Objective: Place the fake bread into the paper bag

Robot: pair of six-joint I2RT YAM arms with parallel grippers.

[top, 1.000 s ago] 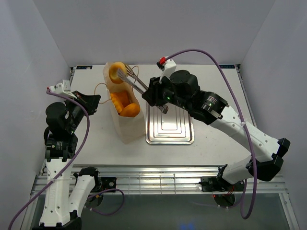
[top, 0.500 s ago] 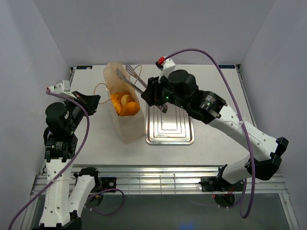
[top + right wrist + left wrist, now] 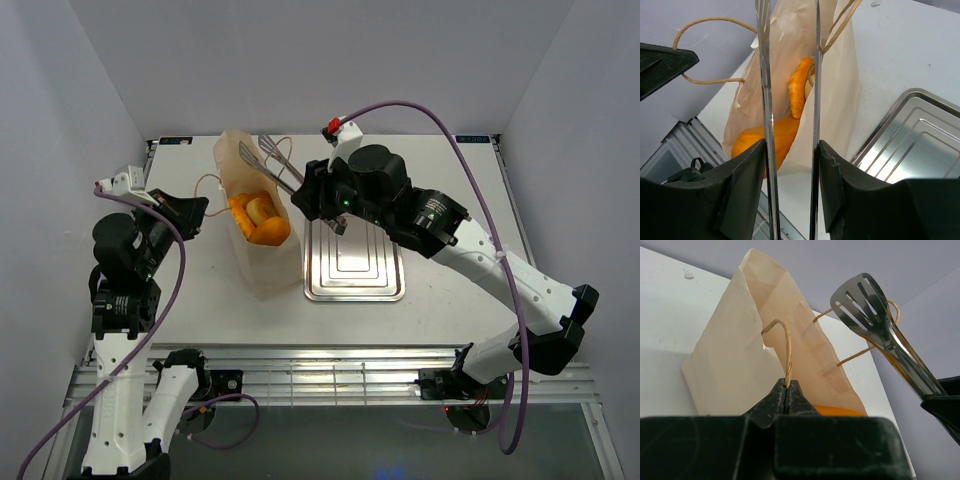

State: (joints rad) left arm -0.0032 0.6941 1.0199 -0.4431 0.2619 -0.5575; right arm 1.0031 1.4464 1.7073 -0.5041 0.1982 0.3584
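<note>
Left gripper pinches bag handle, propping mouth open; right gripper holds tongs spread, empty; bread below, inside.

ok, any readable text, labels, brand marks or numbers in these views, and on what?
No text can be read in any view.
Tall cream paper bag: plain, no print.
Silver rectangular metal tray: only pressed rectangular ridges, no lettering.
Slotted metal tongs: no stamp visible.
Black right-arm housing: no label shows; any marking is too small to read.
</note>
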